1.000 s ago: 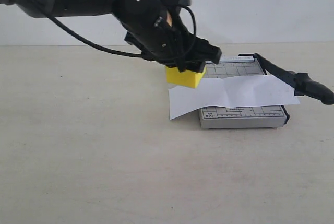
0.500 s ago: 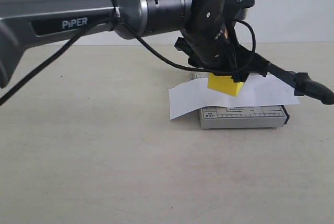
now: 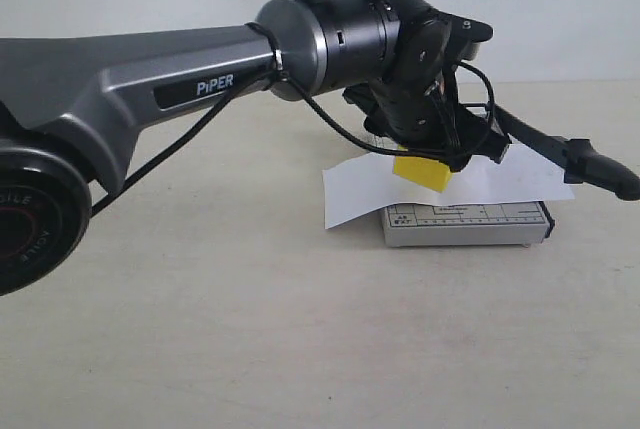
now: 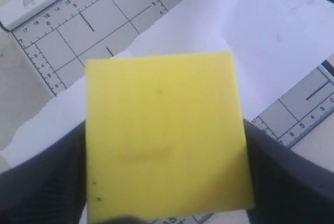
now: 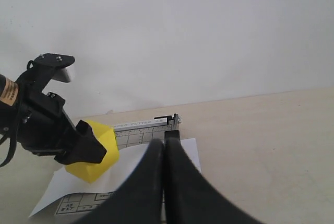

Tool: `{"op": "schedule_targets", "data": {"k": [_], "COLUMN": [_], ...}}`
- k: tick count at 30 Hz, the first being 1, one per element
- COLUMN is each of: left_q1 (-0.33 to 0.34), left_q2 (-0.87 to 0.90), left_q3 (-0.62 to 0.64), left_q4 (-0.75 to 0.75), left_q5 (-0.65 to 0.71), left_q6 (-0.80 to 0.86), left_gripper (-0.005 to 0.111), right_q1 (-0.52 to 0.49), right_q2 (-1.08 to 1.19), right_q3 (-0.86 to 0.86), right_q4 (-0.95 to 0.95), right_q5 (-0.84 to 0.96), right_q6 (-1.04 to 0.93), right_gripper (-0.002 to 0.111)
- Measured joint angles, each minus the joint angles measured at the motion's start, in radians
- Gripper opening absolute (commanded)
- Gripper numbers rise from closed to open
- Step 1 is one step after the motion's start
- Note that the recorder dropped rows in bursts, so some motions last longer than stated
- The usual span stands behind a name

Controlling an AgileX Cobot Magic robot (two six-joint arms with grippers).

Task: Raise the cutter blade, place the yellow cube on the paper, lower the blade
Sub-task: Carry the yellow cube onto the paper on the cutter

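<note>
Yellow, plastic-looking and rigid: the yellow cube hangs just over the paper on the trimmer base, pinched by the left end effector. The cutter blade angles off right.

Left wrist view: plain flat cube, faint scuffs, fingers wide on opposite sides. Probably light and a bit slick, so flat-face pinching suits it.

Right wrist view: right end effector closed tight, nothing visibly in it.

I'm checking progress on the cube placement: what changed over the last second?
The left gripper, shut on the yellow cube, carried it rightward and slightly down, from the left end of the paper to over its middle. The grip, the paper, the cutter blade and the trimmer base stayed as they were.
</note>
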Motion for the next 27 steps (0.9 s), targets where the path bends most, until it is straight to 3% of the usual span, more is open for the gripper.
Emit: {"op": "schedule_targets", "data": {"k": [27], "left_q1": [0.0], "left_q2": [0.038], "left_q3": [-0.012], "left_q4": [0.056], "left_q5": [-0.081], "left_q6": [-0.065], "left_gripper": [0.004], "right_q1": [0.0], "right_q2": [0.0], "right_q3": [0.0], "right_q4": [0.0], "right_q5": [-0.003], "right_q6": [0.0], "right_gripper": [0.0]}}
